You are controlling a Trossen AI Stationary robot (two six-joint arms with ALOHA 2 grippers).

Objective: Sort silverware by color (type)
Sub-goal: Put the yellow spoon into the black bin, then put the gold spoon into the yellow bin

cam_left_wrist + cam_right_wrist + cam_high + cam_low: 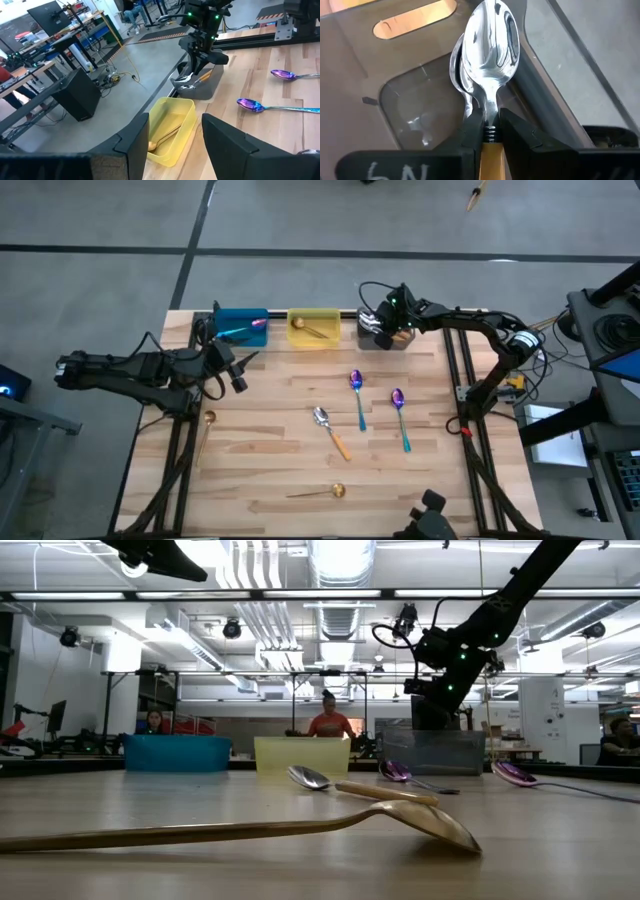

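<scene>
Sorting partway: right gripper [490, 131] clamped on silver-bowled, orange-handled spoon [492, 40] over gray bin [385, 338]; left gripper [240, 370] wide, empty. Five spoons left on wooden table [280, 470].

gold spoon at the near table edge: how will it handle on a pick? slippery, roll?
The gold spoon looks polished, so probably slippery in a pinch. Its thin handle lies almost flat on the table, likely hard to get fingers under. The bowl rests curved side up, so a push may slide or spin it.

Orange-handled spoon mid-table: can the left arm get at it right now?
Probably yes. The left gripper is open and empty, and bare table lies between it and the orange-handled spoon; the right gripper is away over the gray bin.
</scene>
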